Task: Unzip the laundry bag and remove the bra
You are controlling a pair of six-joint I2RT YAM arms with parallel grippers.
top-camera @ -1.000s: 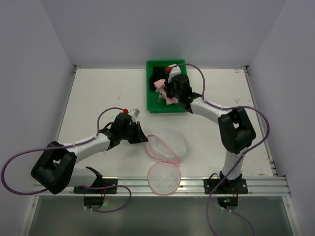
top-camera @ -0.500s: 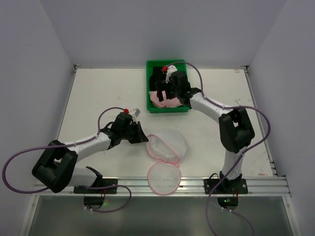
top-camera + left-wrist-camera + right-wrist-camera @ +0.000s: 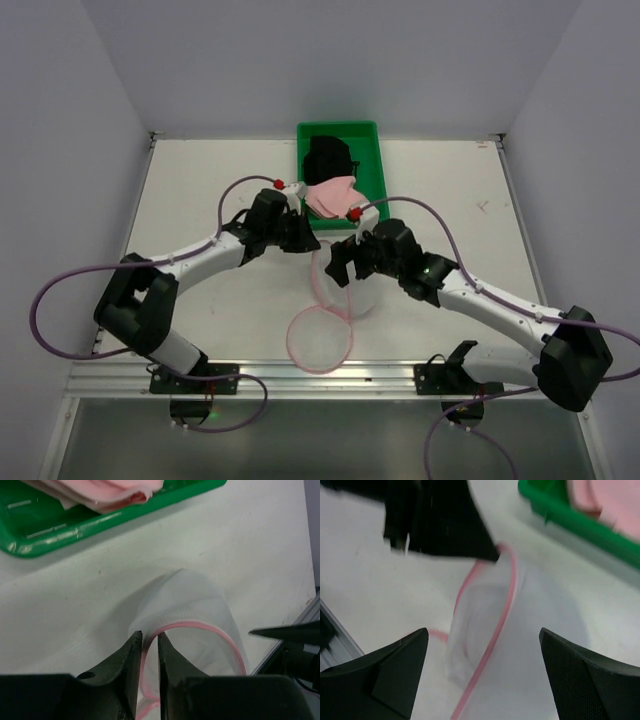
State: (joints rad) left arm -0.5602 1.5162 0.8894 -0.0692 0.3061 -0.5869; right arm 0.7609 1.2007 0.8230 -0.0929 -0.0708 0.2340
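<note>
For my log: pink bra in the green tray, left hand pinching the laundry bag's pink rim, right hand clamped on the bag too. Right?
No: the right wrist view shows the right hand open, fingers spread wide near the laundry bag. The bra in the green tray and the pinching left hand are right.

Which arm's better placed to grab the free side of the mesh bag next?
Right, probably. The right gripper is open and faces the laundry bag at close range. The left gripper is shut on the bag's pink rim, so it can't regrasp without letting go.
</note>
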